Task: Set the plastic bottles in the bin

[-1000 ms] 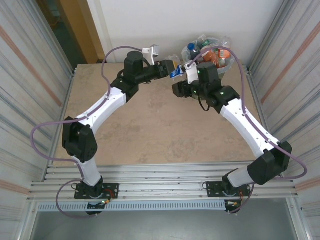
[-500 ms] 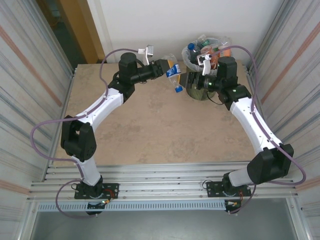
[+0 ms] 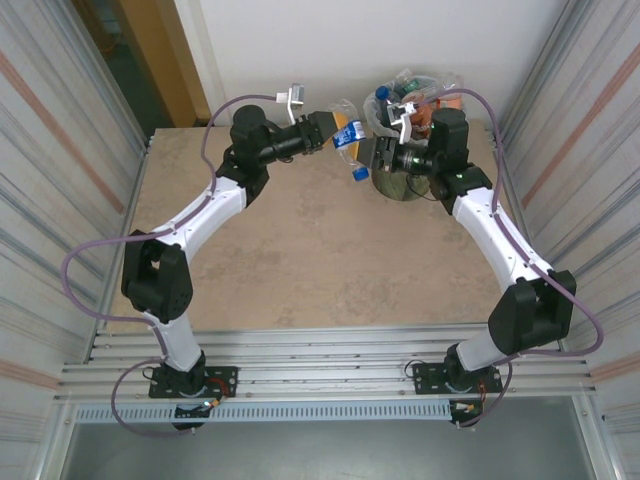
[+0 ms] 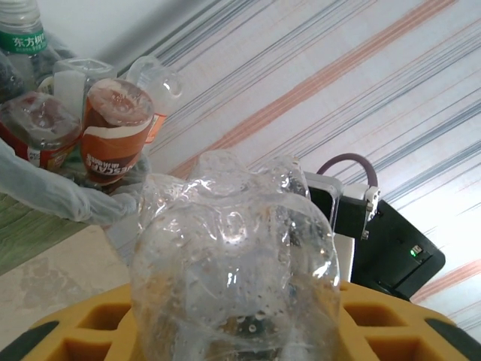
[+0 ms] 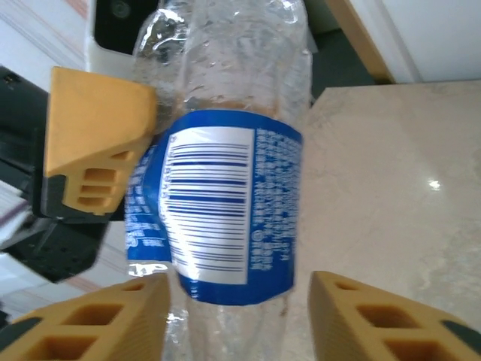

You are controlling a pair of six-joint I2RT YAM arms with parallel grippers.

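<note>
A clear crushed plastic bottle (image 3: pixel 347 148) with a blue label and blue cap hangs in the air left of the bin (image 3: pixel 405 186). My left gripper (image 3: pixel 328 131) is shut on its base end, and its base bulges between the yellow fingers (image 4: pixel 75 331) in the left wrist view. My right gripper (image 3: pixel 384 155) faces it from the bin side. In the right wrist view the labelled bottle (image 5: pixel 225 195) stands between the spread fingertips (image 5: pixel 376 316), with a gap on the right side. The round dark green bin is heaped with several bottles (image 3: pixel 418 100).
The bin's clear liner (image 4: pixel 45 192) and the piled bottles (image 4: pixel 113 131) sit just left of the held bottle in the left wrist view. Flat striped walls close in both sides. Bare beige tabletop (image 3: pixel 300 250) lies in front of the arms.
The right arm has risen slightly and turned, and its jaws now straddle the bottle's cap end. The left gripper has kept its hold and lifted the bottle slightly.
</note>
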